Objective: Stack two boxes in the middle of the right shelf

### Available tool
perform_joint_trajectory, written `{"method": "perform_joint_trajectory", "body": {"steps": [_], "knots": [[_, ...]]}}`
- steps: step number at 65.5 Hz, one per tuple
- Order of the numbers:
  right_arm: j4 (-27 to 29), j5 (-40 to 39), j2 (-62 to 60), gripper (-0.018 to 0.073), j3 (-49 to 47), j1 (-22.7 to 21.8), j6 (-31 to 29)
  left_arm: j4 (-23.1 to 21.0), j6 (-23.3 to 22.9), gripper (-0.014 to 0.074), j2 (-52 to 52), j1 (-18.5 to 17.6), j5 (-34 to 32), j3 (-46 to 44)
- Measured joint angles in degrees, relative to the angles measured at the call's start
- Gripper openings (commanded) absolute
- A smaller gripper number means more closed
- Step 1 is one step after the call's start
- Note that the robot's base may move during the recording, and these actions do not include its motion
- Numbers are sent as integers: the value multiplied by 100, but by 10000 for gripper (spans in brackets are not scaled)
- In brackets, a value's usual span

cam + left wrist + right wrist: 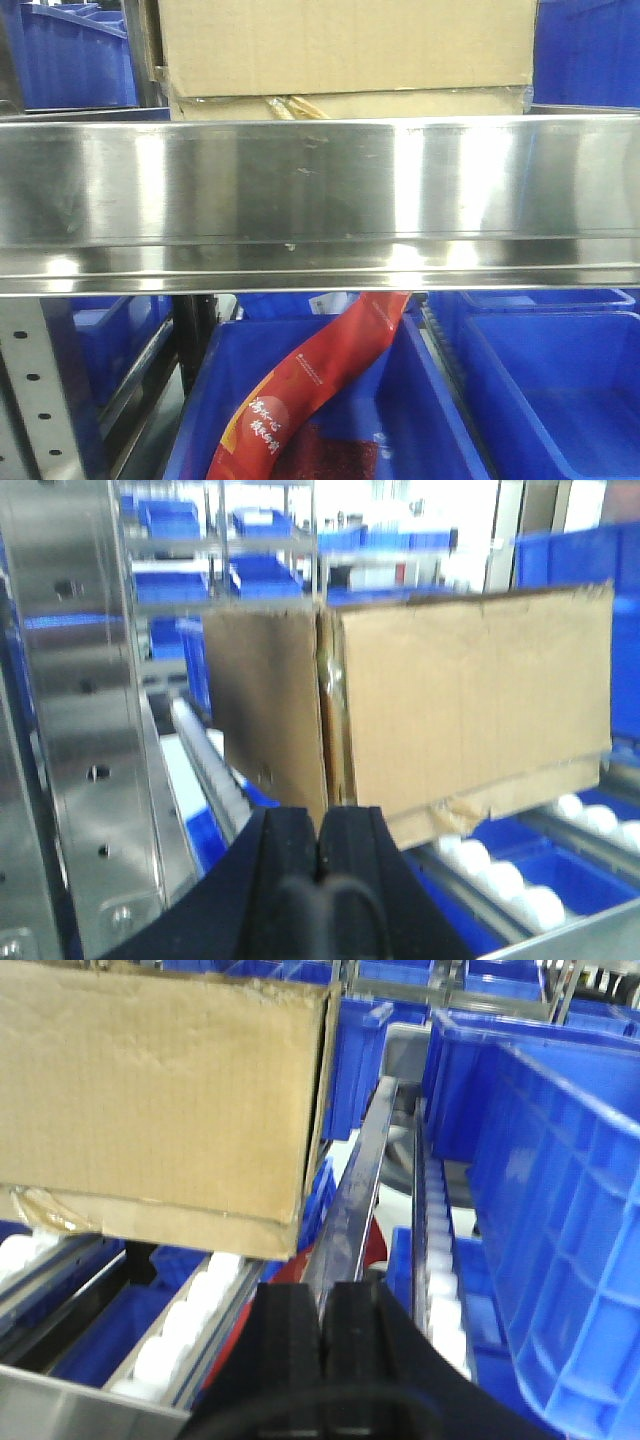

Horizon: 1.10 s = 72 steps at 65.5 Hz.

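The two boxes sit stacked on the shelf, whose shiny steel front lip (320, 200) crosses the front view. The large brown carton (345, 45) rests on a flatter one (400, 104) with torn yellowish tape. In the left wrist view the stack (470, 700) stands on white rollers, just beyond my left gripper (320, 840), which is shut with nothing in it. From the right wrist the carton (160, 1100) fills the upper left, over the flatter box (150, 1218). My right gripper (323, 1330) is shut and empty, below and to the right of the stack's corner.
Blue bins (560, 1210) crowd the right of the boxes and the level below (540, 390). A red bag (310, 390) hangs under the lip. A perforated steel upright (70, 730) stands left of the left gripper. Roller tracks (520, 890) run under the boxes.
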Motion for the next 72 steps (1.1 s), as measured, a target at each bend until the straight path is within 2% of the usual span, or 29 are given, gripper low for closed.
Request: {"method": "perform_joint_trajectory", "body": {"steps": [46,53,58,66,72], "knots": [[0,-212,1,-160,0,0,0,-34,0,-111,-118,66,-92,103],[0,-212,1,-160,0,0,0,-89,0,-111,-475,456,90,297],[0,-212,1,-160,0,0,0,-173,33,-111,-855,890,145,593],[0,-212,1,-160,0,0,0,-732,644,-111,-1552,1587,184,1177],[0,-212,1,-160,0,0,0,-1005,890,-111,-2057,1999,194,1639]]}}
